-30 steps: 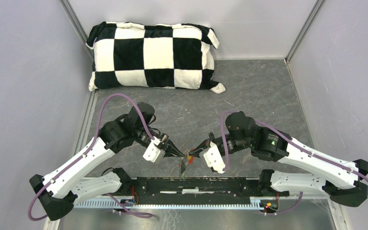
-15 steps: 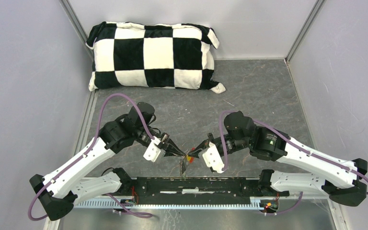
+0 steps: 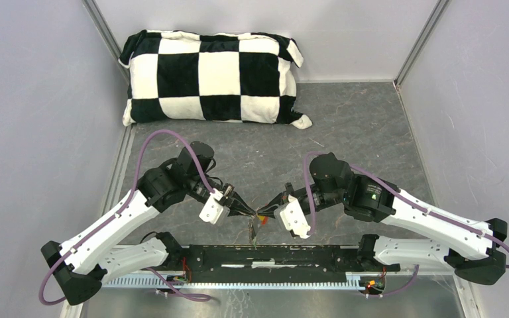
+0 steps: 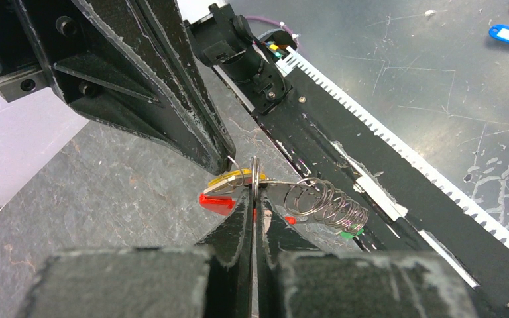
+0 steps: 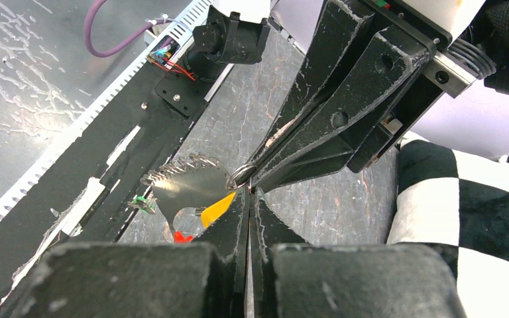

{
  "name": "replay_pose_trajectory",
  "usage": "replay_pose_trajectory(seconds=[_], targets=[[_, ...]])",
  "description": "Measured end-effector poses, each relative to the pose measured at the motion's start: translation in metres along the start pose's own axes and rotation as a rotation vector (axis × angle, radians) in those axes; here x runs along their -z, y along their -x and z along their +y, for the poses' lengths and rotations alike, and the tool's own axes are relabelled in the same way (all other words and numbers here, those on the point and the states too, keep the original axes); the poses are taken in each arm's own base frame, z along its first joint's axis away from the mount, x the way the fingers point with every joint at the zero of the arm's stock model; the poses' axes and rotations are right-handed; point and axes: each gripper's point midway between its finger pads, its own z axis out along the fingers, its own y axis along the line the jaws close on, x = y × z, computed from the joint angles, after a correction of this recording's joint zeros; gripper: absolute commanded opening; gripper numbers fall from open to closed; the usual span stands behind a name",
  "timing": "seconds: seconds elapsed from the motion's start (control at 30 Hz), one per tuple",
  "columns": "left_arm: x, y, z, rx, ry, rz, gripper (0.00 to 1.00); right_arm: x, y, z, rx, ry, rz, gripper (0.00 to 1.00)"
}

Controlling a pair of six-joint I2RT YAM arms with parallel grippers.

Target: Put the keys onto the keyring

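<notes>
The two arms are meeting nose to nose, well up over the near edge of the grey desk (image 3: 358, 132), and all the small things are hanging between them. The left gripper (image 4: 254, 199) is squeezing tight on the thin wire ring of the keyring (image 4: 325, 204). The ring is standing on its edge right between the fingers, its springy coil is trailing off one way, and the red tag (image 4: 215, 202) is poking out the other way.

The right gripper (image 5: 248, 200) is pressed shut too. It is looking as if it is pinching the yellow key (image 5: 217, 209) by its small wire ring, though the pinch itself is partly hidden. The green key (image 5: 142, 202) is dangling out by the coil, away from both tips — I cannot tell if it is on the wire.

The thing that is mattering most is this: the yellow key is sitting just beside the ring, touching or almost touching it, with its long side lying across the ring's thin edge. Both tips are about as close as each other. So the right arm is likely doing the threading while the left one is holding the ring steady. The key's small ring is needing to line up with the wire — one small slip and it is missing.
</notes>
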Motion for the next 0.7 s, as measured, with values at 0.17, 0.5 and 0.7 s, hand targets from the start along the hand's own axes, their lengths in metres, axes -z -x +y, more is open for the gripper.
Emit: replay_pose_trajectory(seconds=[0.17, 0.5, 0.7], targets=[[-0.0002, -0.001, -0.0006, 0.003, -0.001, 0.001, 0.02, -0.002, -0.0007, 0.0002, -0.004, 0.005, -0.002, 0.0], [-0.0003, -0.0015, -0.0011, 0.004, -0.002, 0.001, 0.02, -0.0077, 0.0007, -0.0023, -0.012, 0.008, -0.021, 0.0], [-0.0003, -0.0015, -0.001, 0.004, -0.001, 0.002, 0.02, -0.0081, 0.0027, -0.0052, -0.014, -0.003, -0.028, 0.01]])
